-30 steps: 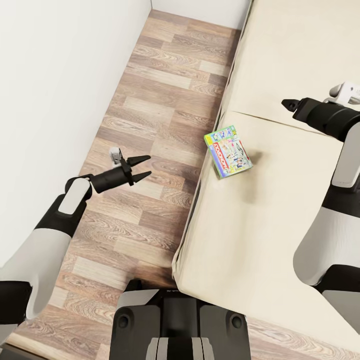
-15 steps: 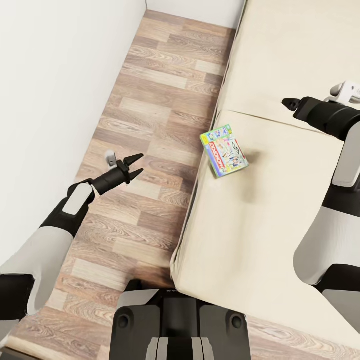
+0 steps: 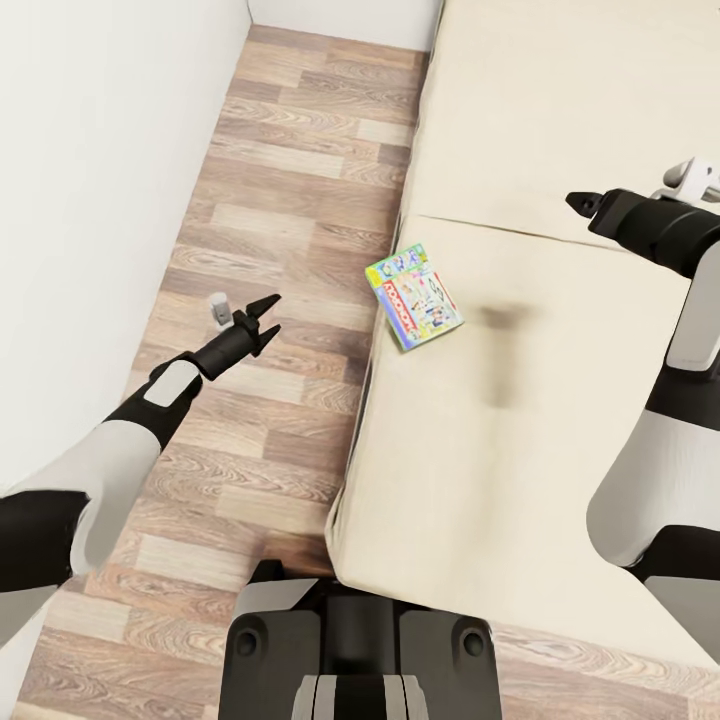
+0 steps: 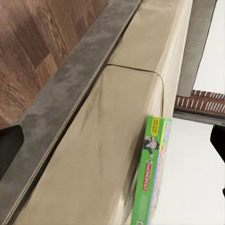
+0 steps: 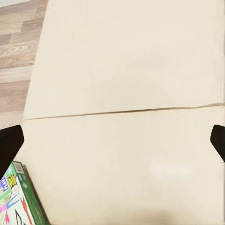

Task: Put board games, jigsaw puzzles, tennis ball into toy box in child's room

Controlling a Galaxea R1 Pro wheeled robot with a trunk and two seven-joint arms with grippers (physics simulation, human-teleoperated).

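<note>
One board game (image 3: 413,296), a flat green box with colourful print, lies on the beige bed (image 3: 520,450) close to its left edge. It also shows in the left wrist view as the board game (image 4: 152,173) seen edge-on, and in the right wrist view as the board game (image 5: 16,197) at a corner. My left gripper (image 3: 268,315) hangs open over the wood floor, left of the box and apart from it. My right gripper (image 3: 580,200) is open above the mattress, right of the box and further back. Both hold nothing. The toy box and table are out of view.
A white wall (image 3: 90,200) runs along the left of a narrow strip of wood-plank floor (image 3: 290,200). The bed's dark grey frame (image 4: 61,108) borders the mattress. My own base (image 3: 355,650) stands at the bed's near corner.
The whole view has shifted, so the bed and box sit further left in the picture. My left gripper has stretched forward and stands a little closer to the board game. The right arm has barely moved.
</note>
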